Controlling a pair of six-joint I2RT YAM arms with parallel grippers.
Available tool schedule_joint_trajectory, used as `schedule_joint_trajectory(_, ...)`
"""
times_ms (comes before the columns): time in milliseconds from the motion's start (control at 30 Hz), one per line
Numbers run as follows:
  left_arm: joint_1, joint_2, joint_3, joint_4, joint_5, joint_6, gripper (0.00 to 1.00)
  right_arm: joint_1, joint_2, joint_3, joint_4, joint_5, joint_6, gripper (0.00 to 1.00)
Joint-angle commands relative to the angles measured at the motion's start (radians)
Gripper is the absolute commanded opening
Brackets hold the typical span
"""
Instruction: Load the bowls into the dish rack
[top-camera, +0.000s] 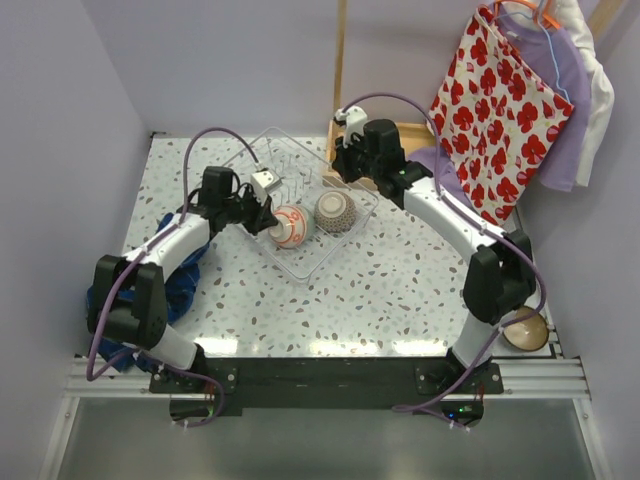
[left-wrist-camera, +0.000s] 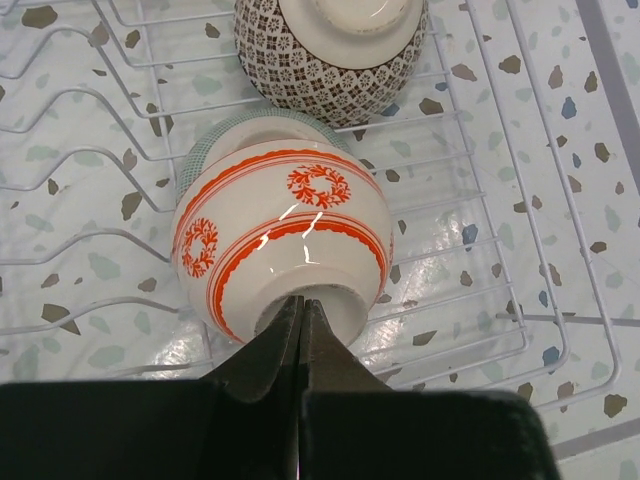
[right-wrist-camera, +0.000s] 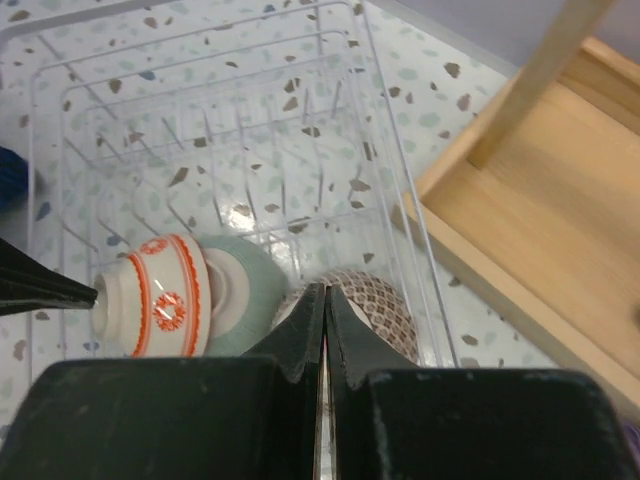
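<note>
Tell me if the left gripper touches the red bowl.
Touching. Right wrist view: the tip of the left gripper meets the red bowl at its foot, no gap.

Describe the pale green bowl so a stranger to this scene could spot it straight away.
Find the clear dish rack on the speckled table. Three bowls sit at its near end; the pale green bowl lies between the orange-banded bowl and the brown net-patterned bowl, the only green one.

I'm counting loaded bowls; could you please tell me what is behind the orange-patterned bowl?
A pale green bowl sits right behind the orange-patterned bowl in the dish rack. Only an arc of it shows past the front bowl; the rest is covered.
</note>
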Motion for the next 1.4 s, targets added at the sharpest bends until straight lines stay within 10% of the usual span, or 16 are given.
schedule_joint_trajectory(0,-0.009,0.039,0.021,0.078,-0.002,-0.014,0.00,-0.003,-0.124,-0.068,-0.011,0.144,-0.087,0.00)
schedule_joint_trajectory(500,-0.034,0.228,0.200,0.167,0.009,-0.089,0.00,-0.053,-0.246,-0.166,-0.156,0.209,-0.194,0.00)
schedule_joint_trajectory(700,-0.032,0.147,0.244,0.089,0.006,-0.052,0.01,-0.263,-0.293,-0.169,-0.498,0.192,-0.277,0.50)
schedule_joint_trajectory(1000,-0.032,0.007,0.279,0.001,-0.027,-0.055,0.43,-0.616,-0.358,-0.325,-0.776,0.267,-0.522,0.57)
schedule_joint_trajectory(1367,-0.032,0.045,0.343,-0.040,-0.134,-0.026,0.46,-0.764,-0.579,-0.451,-1.216,0.333,-0.739,0.56)
